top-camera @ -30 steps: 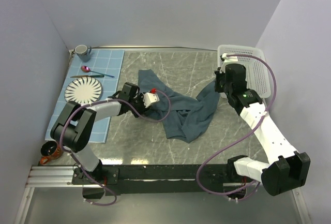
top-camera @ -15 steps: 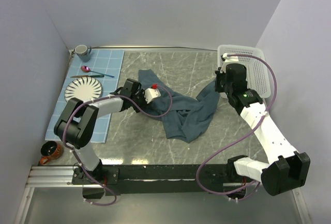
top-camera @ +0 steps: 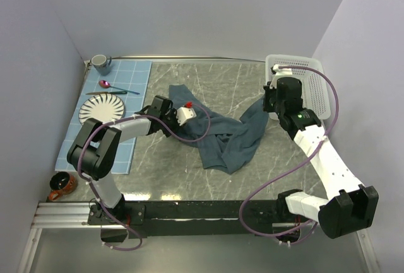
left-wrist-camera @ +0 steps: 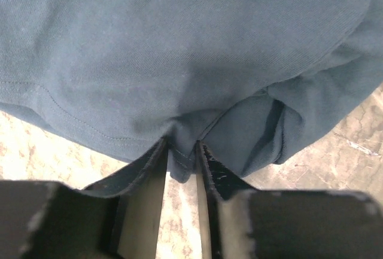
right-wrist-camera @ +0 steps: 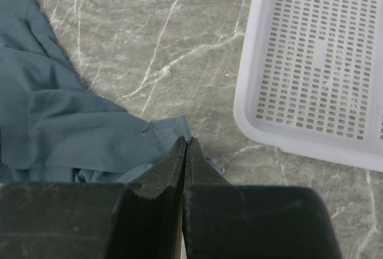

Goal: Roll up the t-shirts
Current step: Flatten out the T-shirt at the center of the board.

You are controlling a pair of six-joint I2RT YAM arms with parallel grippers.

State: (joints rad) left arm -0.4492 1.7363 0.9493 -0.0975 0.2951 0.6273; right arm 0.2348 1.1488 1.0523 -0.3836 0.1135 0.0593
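Where the t-shirt [top-camera: 224, 135] lies: crumpled on the table [top-camera: 164, 172], from the centre toward the right edge.
Left tool [left-wrist-camera: 181, 154]: narrowed onto a fold at the t-shirt's left part, cloth pinched between the fingers.
Right tool [right-wrist-camera: 185, 145]: fingers pressed together on the t-shirt's right end, holding it raised above the table, near the white basket [right-wrist-camera: 245, 100].

The left arm [top-camera: 95, 153] has black joints, pale grey links and a white wrist block with a red mark; the right arm [top-camera: 325, 159] has white links, black joints and a green light [top-camera: 297, 114]. Purple cables [top-camera: 201, 128] loop along both. The left gripper [left-wrist-camera: 182, 157] has matte black fingers [left-wrist-camera: 143, 175] with scuffed edges.
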